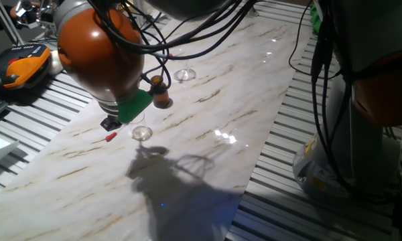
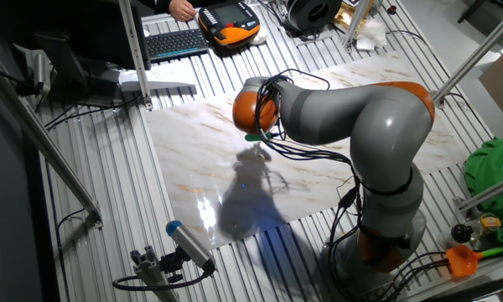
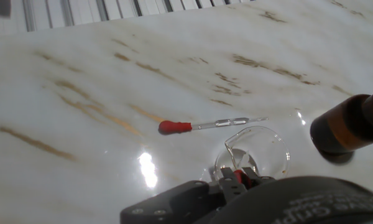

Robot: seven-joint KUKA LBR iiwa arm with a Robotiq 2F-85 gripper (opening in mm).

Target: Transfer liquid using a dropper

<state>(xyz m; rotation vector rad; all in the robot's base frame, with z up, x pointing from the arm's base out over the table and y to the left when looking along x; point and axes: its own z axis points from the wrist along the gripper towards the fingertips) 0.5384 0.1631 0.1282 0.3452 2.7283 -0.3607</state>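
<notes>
Dropper is lying flat and untouched on the marble table, just beside the small glass dish and near the brown bottle, while the gripper is hovering above it holding nothing, finger spread impossible to tell, so pickup and transfer are pending.

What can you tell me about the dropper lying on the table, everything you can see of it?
The dropper lies flat on the marble-look tabletop, untouched. It has a red rubber bulb at one end and a thin clear tube, probably glass, tapering to a fine tip. The tip points toward the brown bottle, just beyond a small clear dish.
</notes>
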